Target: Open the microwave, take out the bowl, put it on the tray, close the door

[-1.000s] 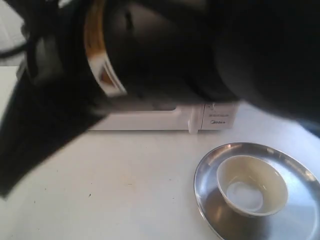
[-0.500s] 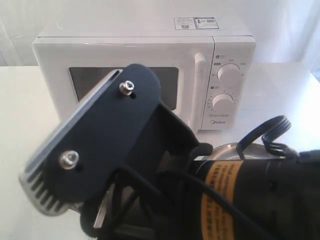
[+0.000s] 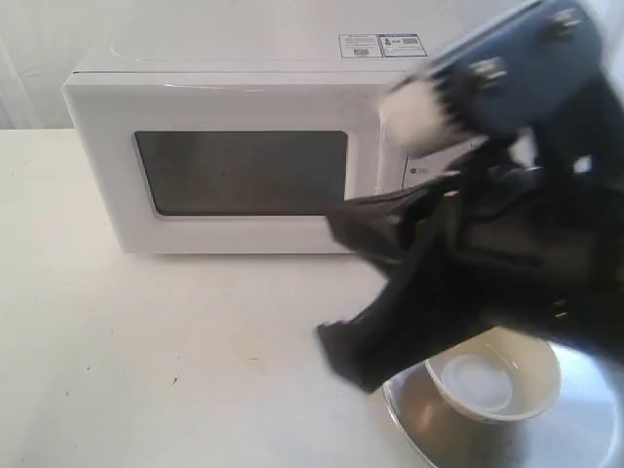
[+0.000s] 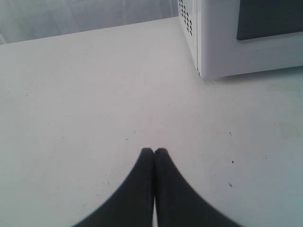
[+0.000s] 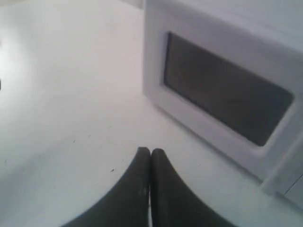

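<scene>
The white microwave [image 3: 244,93] stands at the back with its door [image 3: 244,174] shut; the handle and knobs are hidden behind my blurred right arm [image 3: 478,253]. The cream bowl [image 3: 492,378] sits on the steel tray [image 3: 575,434] at the front right, partly covered by that arm. My right gripper [image 5: 150,152] is shut on nothing, above the table in front of the door window [image 5: 222,90]. My left gripper [image 4: 154,151] is shut and empty over bare table, off the microwave's vented side [image 4: 188,23].
White tabletop [image 3: 175,331] spreads in front of and left of the microwave. A pale curtain or wall lies behind. The right arm with its blue-grey wrist plate [image 3: 517,68] hangs between the camera and the microwave's right end.
The right arm has swung from the middle of the view to the right, uncovering the door window. Bowl and tray have stayed put; the door stays shut.
</scene>
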### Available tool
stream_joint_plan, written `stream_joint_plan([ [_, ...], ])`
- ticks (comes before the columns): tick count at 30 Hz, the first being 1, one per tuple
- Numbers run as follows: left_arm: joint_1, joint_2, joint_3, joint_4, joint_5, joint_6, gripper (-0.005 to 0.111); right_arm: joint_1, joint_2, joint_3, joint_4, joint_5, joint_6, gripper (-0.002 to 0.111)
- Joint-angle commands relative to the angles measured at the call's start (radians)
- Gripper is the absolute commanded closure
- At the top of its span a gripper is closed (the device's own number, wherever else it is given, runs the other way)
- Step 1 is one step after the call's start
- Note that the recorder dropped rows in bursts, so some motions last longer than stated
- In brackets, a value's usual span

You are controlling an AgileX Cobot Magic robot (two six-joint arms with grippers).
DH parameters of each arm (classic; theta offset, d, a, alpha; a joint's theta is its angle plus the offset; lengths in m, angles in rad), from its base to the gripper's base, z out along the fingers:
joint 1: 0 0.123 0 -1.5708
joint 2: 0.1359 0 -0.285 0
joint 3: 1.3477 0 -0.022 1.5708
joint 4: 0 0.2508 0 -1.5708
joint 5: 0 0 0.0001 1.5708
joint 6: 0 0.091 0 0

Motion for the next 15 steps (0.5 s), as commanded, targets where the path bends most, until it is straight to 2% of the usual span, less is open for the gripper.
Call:
stream_joint_plan([
  [1, -0.001, -0.002, 0.003, -0.003, -0.001, -0.005, 0.107, -0.296, -0.238, 0.173, -0.026, -0.225, -0.032, 0.108],
  [9, -0.001, -0.002, 0.003, -0.003, -0.001, -0.005, 0.107, -0.823, -0.687, 0.522, -0.037, -0.270, -0.037, 0.108],
  [15, -0.001, -0.002, 0.003, -0.003, -0.001, -0.005, 0.107, -1.021, -0.846, 0.675, -0.064, -0.375, -0.037, 0.108],
])
